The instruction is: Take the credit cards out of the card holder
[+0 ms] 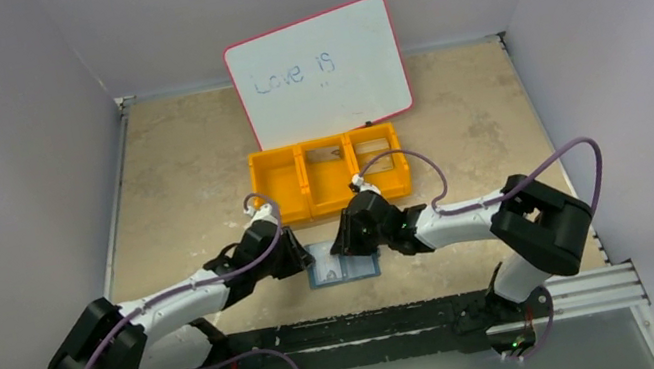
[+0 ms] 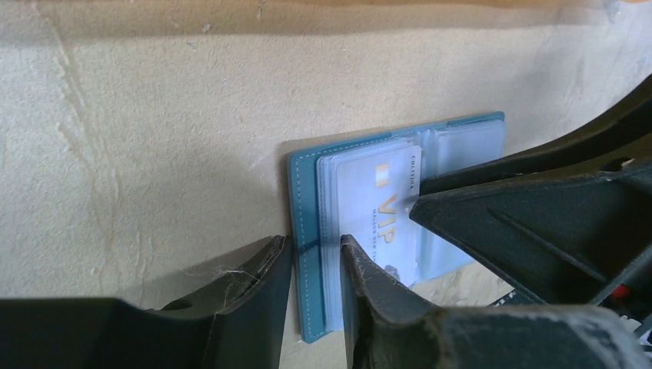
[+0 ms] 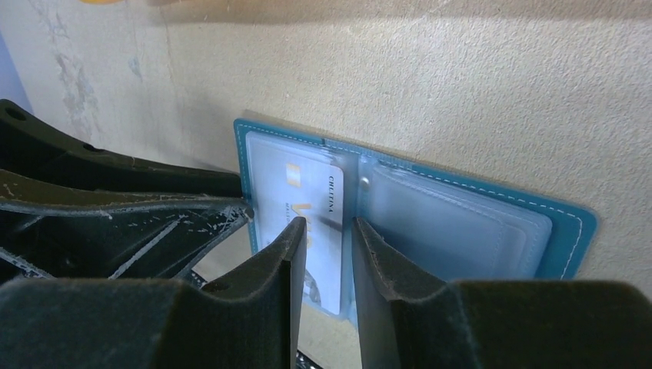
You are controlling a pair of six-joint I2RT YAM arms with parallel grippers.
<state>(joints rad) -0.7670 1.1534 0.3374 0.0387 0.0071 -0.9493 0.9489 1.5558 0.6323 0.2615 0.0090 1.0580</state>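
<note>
**Open card holder (image 1: 346,270) pinned from both sides**

It lies flat on the table btwn the arms, just in front of the orange bin (image 1: 335,205). L gripper (image 2: 315,246), jaws slightly apart, straddles its left cover edge, prob. to steady it. R gripper (image 3: 329,224), jaws also narrowly apart, sits over the top credit card (image 3: 307,192) by the fold, likely to drag it out. Card reads "VIP"; whiteboard (image 1: 318,69) says "Love is".

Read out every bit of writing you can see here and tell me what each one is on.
"Love is": blue handwriting on the whiteboard.
"VIP": gold letters on the card in the card holder.
Small print beside and under "VIP" on that card: only partly readable, "MAISON" can be made out.
Small capitals along that card's edge: looks like "CRISTINA".
Nothing else is readable.
</note>
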